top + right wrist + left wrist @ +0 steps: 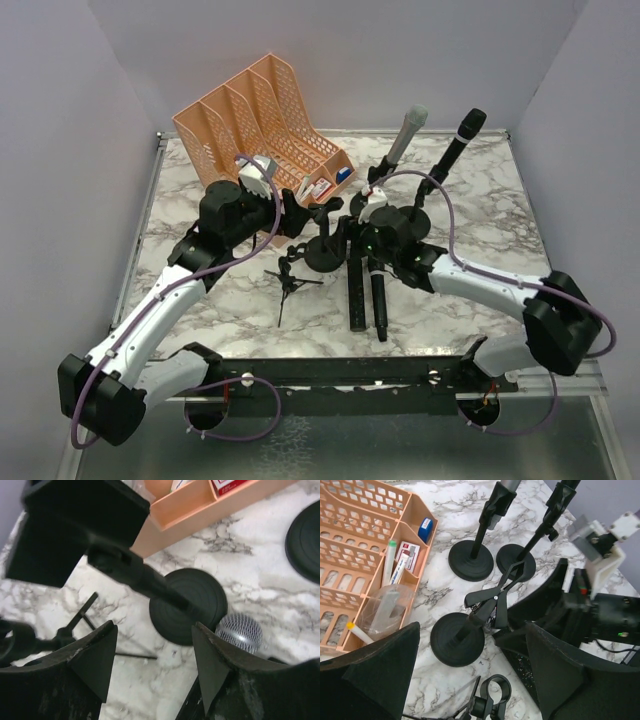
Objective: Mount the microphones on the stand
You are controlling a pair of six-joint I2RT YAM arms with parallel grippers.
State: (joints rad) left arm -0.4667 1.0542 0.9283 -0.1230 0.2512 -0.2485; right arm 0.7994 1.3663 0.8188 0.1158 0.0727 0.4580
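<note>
Left jaws wide open and right jaws closing, both empty over the clip stand (456,639); best to grasp the silver-grilled microphone (239,632), lower right, mid-body

perhaps one microphone and a flat black bar lie before the stands (326,256).

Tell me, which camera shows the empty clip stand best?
The left wrist view: the empty clip stand shows whole, from its round base up to its clamp. The right wrist view gives only the base and a blurred pole. The top view shows it small and partly hidden.
</note>
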